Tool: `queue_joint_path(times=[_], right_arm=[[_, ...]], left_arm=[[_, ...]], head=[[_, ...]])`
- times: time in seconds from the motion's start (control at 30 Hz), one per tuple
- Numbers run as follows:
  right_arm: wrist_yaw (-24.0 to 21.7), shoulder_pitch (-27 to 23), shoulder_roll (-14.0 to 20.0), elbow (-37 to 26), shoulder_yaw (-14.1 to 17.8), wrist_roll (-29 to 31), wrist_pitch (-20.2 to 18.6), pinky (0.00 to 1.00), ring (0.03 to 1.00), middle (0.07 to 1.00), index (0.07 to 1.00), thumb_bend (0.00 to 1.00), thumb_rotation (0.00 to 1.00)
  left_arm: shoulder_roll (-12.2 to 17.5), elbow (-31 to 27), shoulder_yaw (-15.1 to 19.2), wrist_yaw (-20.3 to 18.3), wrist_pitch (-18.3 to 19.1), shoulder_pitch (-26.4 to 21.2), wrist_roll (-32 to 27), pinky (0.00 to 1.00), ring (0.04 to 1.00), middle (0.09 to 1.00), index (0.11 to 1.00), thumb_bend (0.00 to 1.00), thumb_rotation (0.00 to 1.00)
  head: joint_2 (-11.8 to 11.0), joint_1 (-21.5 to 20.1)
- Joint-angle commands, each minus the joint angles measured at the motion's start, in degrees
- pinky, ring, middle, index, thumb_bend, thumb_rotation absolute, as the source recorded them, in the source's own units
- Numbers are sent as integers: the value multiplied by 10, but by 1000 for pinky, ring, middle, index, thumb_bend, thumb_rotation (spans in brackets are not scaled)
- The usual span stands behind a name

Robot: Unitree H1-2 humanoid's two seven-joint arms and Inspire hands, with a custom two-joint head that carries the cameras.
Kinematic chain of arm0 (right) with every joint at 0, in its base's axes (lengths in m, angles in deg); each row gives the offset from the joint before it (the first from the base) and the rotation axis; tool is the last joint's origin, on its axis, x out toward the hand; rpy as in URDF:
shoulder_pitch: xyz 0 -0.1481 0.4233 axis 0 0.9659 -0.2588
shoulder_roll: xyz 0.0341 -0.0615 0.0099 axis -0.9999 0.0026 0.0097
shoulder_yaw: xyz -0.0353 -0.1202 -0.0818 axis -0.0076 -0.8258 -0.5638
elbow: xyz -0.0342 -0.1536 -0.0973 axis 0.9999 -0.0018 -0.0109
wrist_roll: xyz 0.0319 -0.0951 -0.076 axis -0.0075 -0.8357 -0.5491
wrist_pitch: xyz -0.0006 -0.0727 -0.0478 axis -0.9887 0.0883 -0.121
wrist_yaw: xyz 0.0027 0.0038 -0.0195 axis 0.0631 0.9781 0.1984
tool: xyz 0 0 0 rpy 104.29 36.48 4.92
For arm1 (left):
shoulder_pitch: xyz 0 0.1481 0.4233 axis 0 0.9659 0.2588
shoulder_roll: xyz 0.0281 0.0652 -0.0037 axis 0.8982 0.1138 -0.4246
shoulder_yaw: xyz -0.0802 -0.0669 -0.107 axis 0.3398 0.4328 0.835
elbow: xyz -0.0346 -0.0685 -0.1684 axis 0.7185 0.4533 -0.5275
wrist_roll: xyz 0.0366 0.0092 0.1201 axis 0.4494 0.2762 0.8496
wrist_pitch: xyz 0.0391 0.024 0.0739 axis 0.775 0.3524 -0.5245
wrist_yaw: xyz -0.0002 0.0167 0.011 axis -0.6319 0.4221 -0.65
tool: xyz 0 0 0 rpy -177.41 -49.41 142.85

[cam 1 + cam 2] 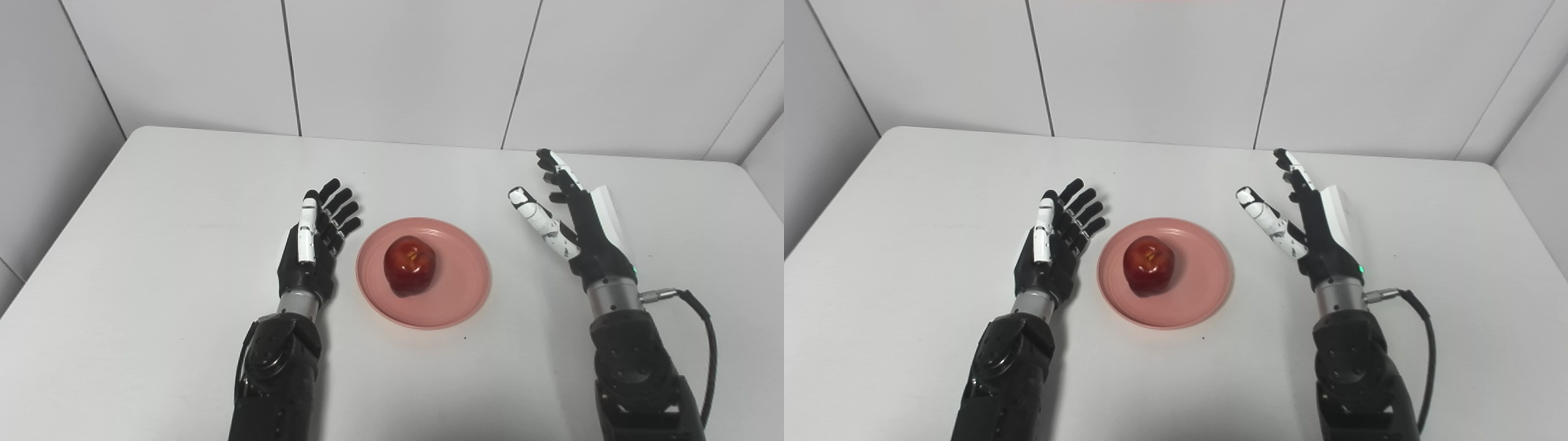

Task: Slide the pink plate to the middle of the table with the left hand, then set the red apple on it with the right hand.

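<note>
A pink plate (453,306) lies near the middle of the white table. A red apple (409,265) sits on it, a little left of the plate's centre. My left hand (315,245) rests just left of the plate, open, fingers stretched toward the back, holding nothing. My right hand (572,217) is to the right of the plate, apart from it, open with fingers spread and raised, empty. Both eye views show the same layout, with the apple (1149,264) on the plate (1206,300) between the left hand (1053,245) and the right hand (1311,223).
The white table (153,245) runs to a white panelled wall at the back. A black cable (704,331) loops from my right wrist. Nothing else lies on the table.
</note>
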Motion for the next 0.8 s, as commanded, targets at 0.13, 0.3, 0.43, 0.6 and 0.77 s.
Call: queue_joint_path(times=[0.13, 0.3, 0.43, 0.6, 0.77], right_arm=[[43, 8, -24, 22, 21, 64, 79, 810, 839, 869, 887, 698, 1000], [49, 20, -36, 56, 35, 115, 97, 811, 870, 904, 914, 588, 1000], [53, 19, -44, 84, 44, 150, 105, 812, 872, 903, 909, 413, 1000], [53, 11, -63, 111, 62, 204, 108, 819, 864, 897, 903, 280, 1000], [48, 9, -63, 126, 64, 229, 115, 882, 894, 924, 929, 206, 1000]], left_arm=[[11, 0, 5, -5, 15, -1, -10, 838, 852, 864, 840, 353, 1000], [13, -2, 7, -3, 19, 0, -13, 838, 849, 860, 838, 350, 1000], [17, 0, 10, -6, 18, 1, -15, 846, 853, 864, 842, 346, 1000], [23, 3, 8, -10, 13, 2, -15, 854, 858, 868, 846, 345, 1000], [26, 0, 6, -13, 12, 4, -17, 867, 867, 876, 852, 348, 1000]], head=[[0, -5], [-1, -10], [0, -12], [-1, -14], [2, -11]])
